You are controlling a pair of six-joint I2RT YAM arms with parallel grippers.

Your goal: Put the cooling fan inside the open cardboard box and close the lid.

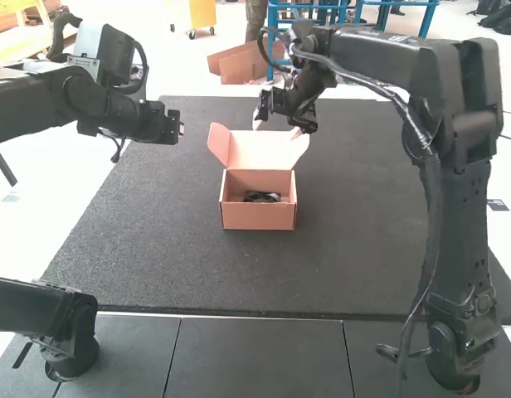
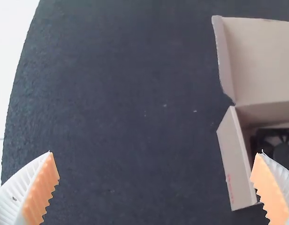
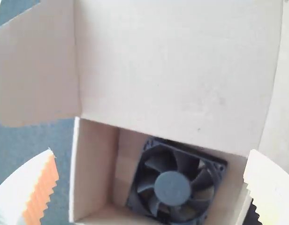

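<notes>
Arched forward on its tall arm, the right gripper [image 3: 150,154] hangs spread wide above the small brown cardboard box [image 1: 257,211] holding the black square cooling fan [image 3: 175,185]. The left gripper [image 2: 153,159], also spread, hangs level beside the box.

The high camera sits above and behind me, looking forward and down from well back over the black textured mat [image 1: 156,232] and the small open tan cardboard box [image 1: 258,211]. My left wrist camera faces down at the mat from close by and catches one side of the box. My right wrist camera looks from just above into the box, onto the black square cooling fan [image 3: 175,185]. All three views share the box.
</notes>
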